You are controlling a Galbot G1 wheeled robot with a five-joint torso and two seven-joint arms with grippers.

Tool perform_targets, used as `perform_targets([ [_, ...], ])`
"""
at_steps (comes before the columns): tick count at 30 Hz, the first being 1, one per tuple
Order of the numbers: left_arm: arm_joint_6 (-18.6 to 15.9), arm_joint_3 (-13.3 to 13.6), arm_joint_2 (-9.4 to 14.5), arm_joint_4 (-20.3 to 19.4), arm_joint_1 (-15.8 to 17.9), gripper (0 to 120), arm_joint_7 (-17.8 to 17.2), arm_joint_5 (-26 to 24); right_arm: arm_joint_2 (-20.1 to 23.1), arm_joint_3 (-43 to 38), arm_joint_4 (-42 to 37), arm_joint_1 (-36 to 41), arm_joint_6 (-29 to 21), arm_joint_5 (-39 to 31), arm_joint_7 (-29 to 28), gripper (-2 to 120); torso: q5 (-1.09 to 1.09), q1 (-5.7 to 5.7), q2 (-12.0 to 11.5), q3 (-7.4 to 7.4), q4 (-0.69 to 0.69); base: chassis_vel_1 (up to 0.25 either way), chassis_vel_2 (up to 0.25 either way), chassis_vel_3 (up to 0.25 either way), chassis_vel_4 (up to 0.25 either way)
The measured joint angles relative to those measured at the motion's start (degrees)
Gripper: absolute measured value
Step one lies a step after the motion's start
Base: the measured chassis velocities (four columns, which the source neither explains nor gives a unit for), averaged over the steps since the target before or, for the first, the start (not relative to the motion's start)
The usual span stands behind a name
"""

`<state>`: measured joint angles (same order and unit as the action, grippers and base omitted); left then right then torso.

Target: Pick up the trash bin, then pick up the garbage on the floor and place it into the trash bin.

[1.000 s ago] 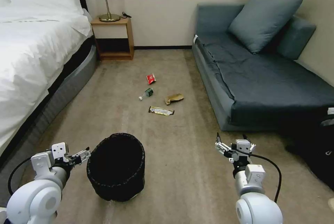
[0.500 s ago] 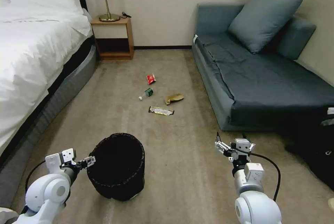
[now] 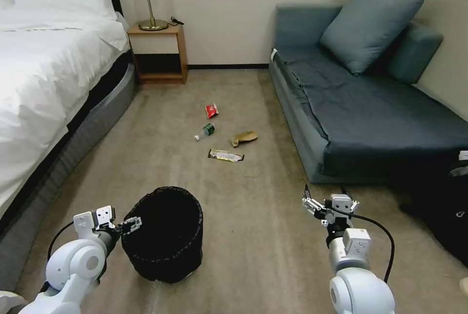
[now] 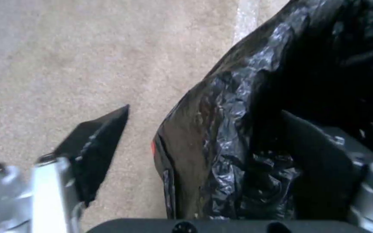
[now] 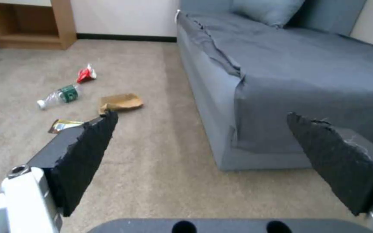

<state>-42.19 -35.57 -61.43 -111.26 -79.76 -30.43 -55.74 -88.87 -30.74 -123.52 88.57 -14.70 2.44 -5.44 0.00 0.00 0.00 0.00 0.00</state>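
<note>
Lower centre-left of the head view: trash bin (image 3: 163, 234) upright on the carpet (image 3: 253, 236), lined with a crinkled black bag; left end effector (image 3: 130, 224) at the bin's left rim, fingers apart and straddling that rim, one finger (image 4: 98, 147) outside over the carpet, the other inside against the bag lining; bin wall (image 4: 221, 152) between the two fingers in the left wrist view; whether the pads touch the bag cannot be told.

Lower right of the head view: right end effector (image 3: 322, 200) held above bare carpet, fingers wide apart, clamped on nothing; well apart from the bin and from the litter.

Middle of the head view, beyond the bin: garbage spread on the carpet in a loose cluster; red packet (image 3: 211, 109) farthest up the frame; small clear bottle (image 3: 204, 131) with a green label lying on its side just below it; crumpled brown paper (image 3: 243, 137) to the right of the bottle; gold-and-dark wrapper (image 3: 225, 155) lowest of the four, nearest the bin; none touching another.

Left edge: bed (image 3: 44, 80) with white bedding; upper centre-left: wooden nightstand (image 3: 158, 53); right side: blue-grey sofa (image 3: 370, 109) with a cushion.
</note>
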Motion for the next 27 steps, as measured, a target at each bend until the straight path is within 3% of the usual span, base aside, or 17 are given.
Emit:
perform_targets([
  [2,0.01,0.20,0.00,0.35,0.18,86,-0.06,-0.05,-0.01,0.00,0.00,-0.01,0.00,0.02,0.00,100,0.00,0.00,0.00,0.00,0.00,0.000,0.000,0.000,0.000],
  [4,0.03,0.62,-0.04,0.89,0.49,72,-0.11,-0.07,-0.06,-0.01,-0.01,-0.02,0.00,0.09,0.01,100,0.00,0.00,0.00,0.00,0.00,0.000,0.000,0.000,0.000],
  [6,0.04,0.86,-0.11,1.07,0.63,71,-0.11,-0.07,-0.08,-0.02,-0.01,-0.02,0.00,0.11,0.02,100,0.00,0.00,0.00,0.00,0.00,0.000,0.000,0.000,0.000],
  [9,0.04,1.45,-0.27,1.32,0.85,56,-0.10,-0.04,-0.07,-0.13,-0.01,0.00,0.00,0.15,0.03,100,0.00,0.00,0.00,0.00,0.00,0.000,0.000,0.000,0.000],
  [11,0.04,1.49,-0.29,1.32,0.86,52,-0.09,-0.04,-0.07,-0.13,-0.01,0.00,0.00,0.16,0.03,100,0.00,0.00,0.00,0.00,0.00,0.000,0.000,0.000,0.000],
  [13,0.04,1.64,-0.31,1.32,0.86,39,-0.02,-0.02,0.00,-0.19,-0.07,0.00,0.00,0.16,0.05,100,0.00,0.00,0.00,0.00,0.00,0.000,0.000,0.000,0.000],
  [15,0.04,1.65,-0.31,1.32,0.87,39,-0.02,-0.02,0.01,-0.19,-0.10,0.00,0.00,0.16,0.05,100,0.00,0.00,0.00,0.00,0.00,0.000,0.000,0.000,0.000],
  [19,0.04,1.67,-0.37,1.32,0.67,15,0.28,-0.02,0.08,-0.09,-0.14,-0.04,-0.05,0.14,0.07,100,0.00,0.00,0.00,0.00,0.00,0.000,0.000,0.000,0.000],
  [27,0.09,1.34,-0.45,1.28,0.29,4,0.42,-0.07,0.31,0.11,-0.06,0.00,-0.06,0.04,0.09,100,0.00,0.00,0.00,0.00,-0.01,0.000,0.000,0.000,0.000],
])
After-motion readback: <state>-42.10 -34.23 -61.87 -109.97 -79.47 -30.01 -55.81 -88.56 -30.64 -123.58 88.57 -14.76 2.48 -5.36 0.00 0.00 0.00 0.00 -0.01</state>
